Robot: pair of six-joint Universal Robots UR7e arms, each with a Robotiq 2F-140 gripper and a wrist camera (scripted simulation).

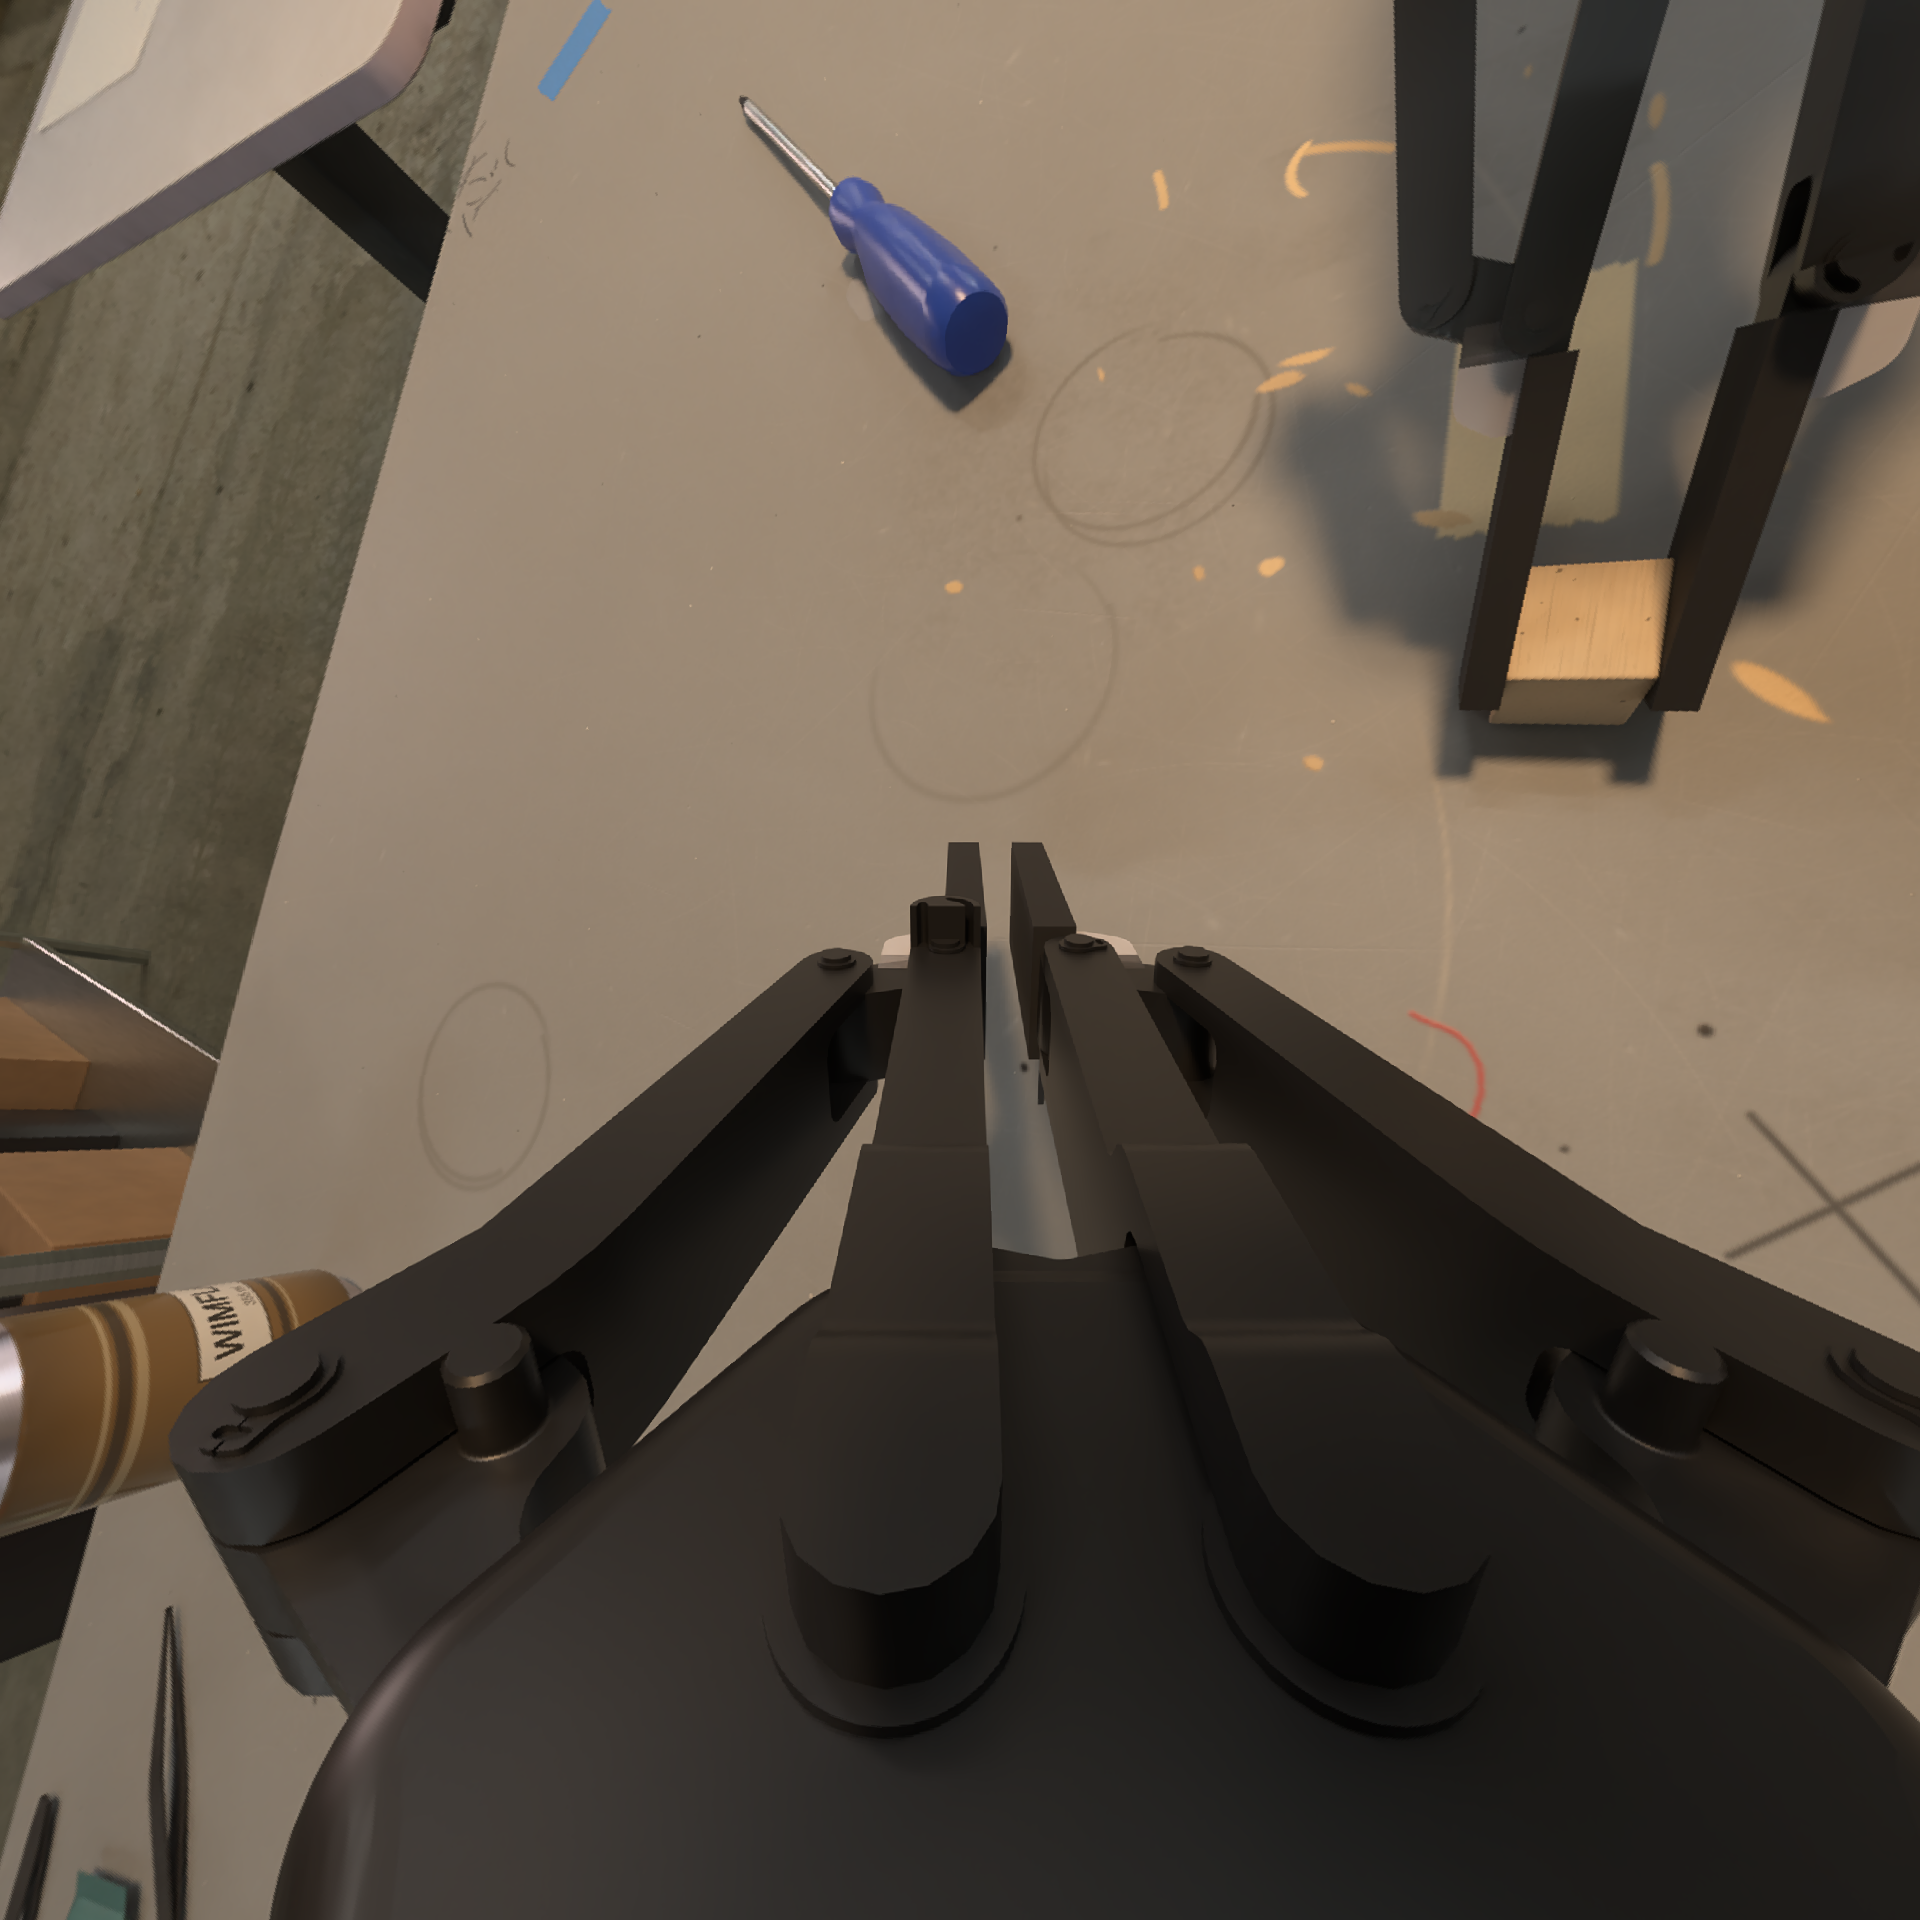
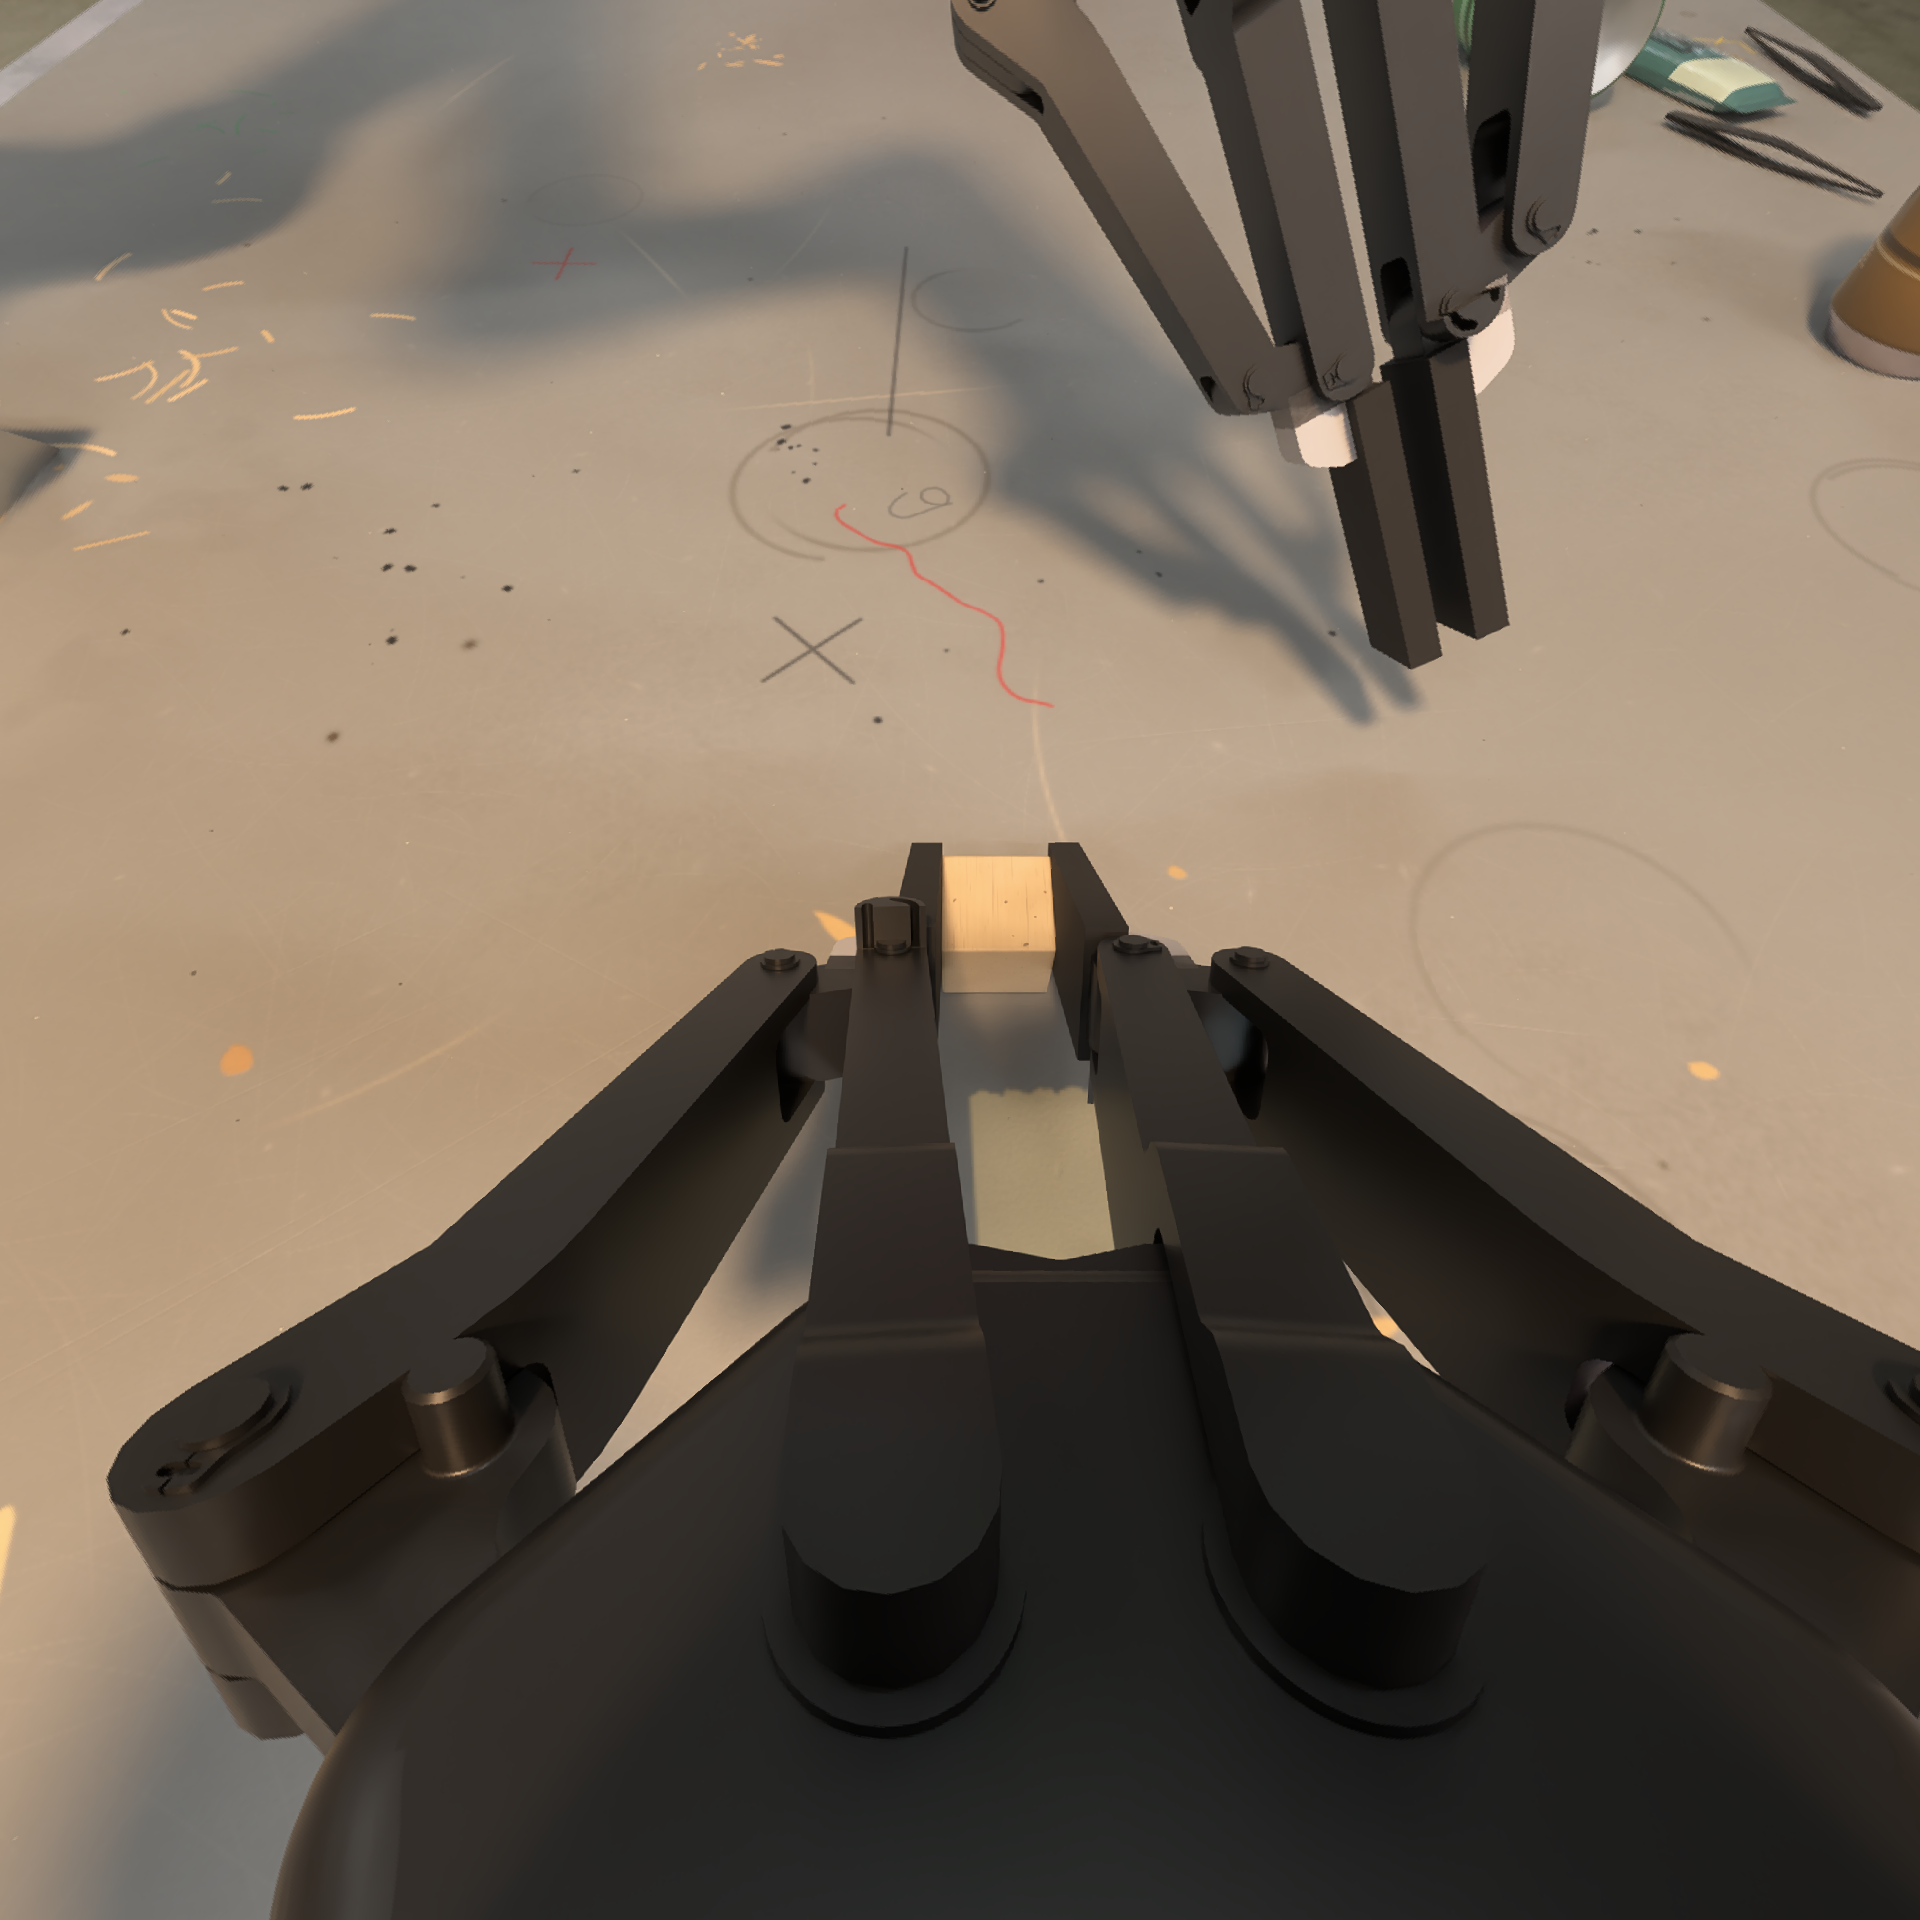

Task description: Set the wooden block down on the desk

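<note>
My right gripper (image 2: pixel 995 894) squeezes the wooden block (image 2: pixel 995 902) over the wide bare desk (image 2: pixel 520 831), my left gripper (image 1: pixel 995 883) pinched closed, holding nothing.

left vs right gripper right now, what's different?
The left gripper has its jaws nearly together with nothing between them; the right gripper has its jaws spread wider, shut on the wooden block. The left gripper hangs over a bare part of the desk, clearly off the surface; the right gripper is low, the block at or just above the desk, contact unclear. Both are the same dark two-finger build, pointing down at the desk.
</note>
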